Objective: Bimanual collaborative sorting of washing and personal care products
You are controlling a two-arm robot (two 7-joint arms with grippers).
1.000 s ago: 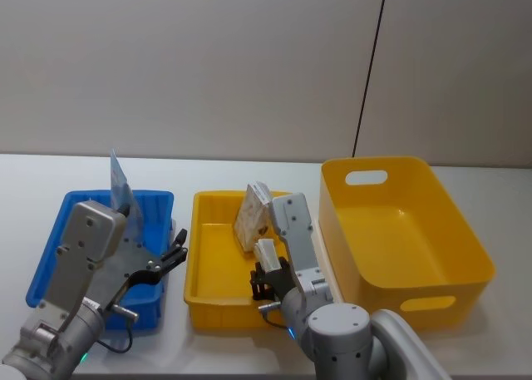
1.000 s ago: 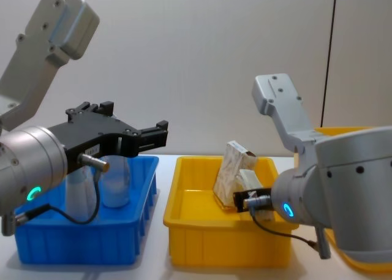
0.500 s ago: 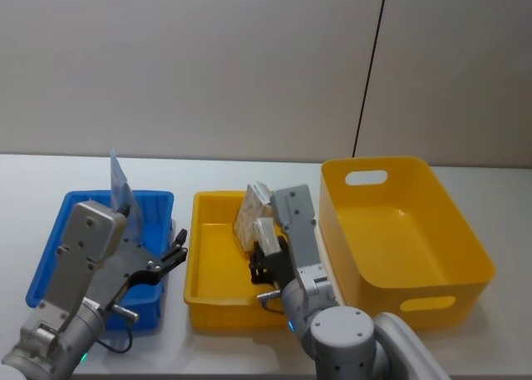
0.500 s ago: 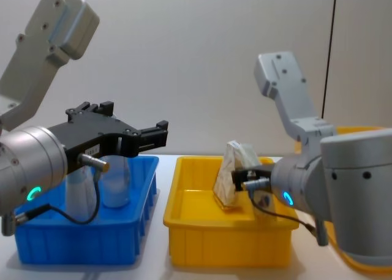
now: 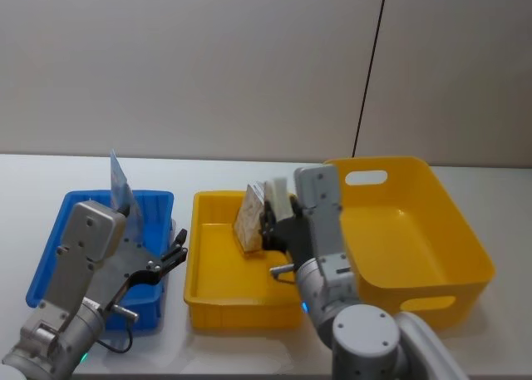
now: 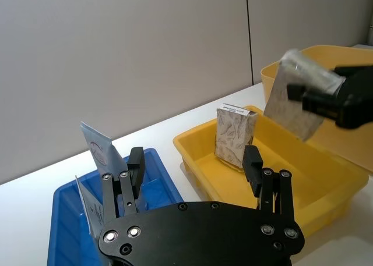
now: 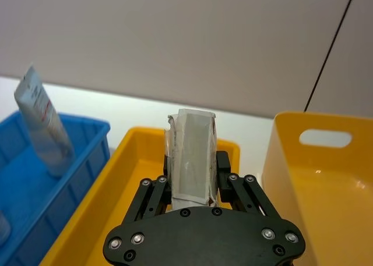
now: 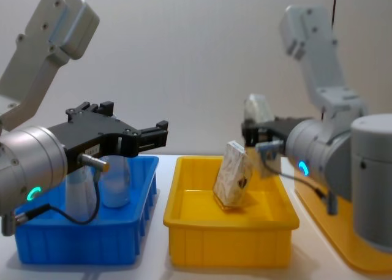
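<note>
Step in hand: carrying. The right gripper (image 8: 260,136) is clamped on the small whitish flat pack (image 8: 257,111) and holds it in the air, so I judge this the transfer stage of sorting one item.
Pack location: raised above the right rim of the shallow yellow plastic tray (image 5: 208,297), beside the deep yellow plastic bin (image 5: 416,280), touching neither.
Pack axis: long axis roughly upright with a slight lean. Its middle sits between the gripper's fingers and its ends stick out above and below them.
Next move calls for: probably a sideways carry over the deep bin's wall, then a lowering before release. The height looks enough to clear the rim.
Left gripper (image 8: 153,133): jaws spread and holding nothing, hovering over the blue plastic bin (image 5: 50,255).
Other items: the beige mottled carton (image 5: 248,222) leans on end in the shallow tray. The tall pale grey-white tube with light-blue and red label (image 5: 120,180) stands slanted in the blue bin.
Surface: all three containers rest on the white desk (image 5: 25,172).
</note>
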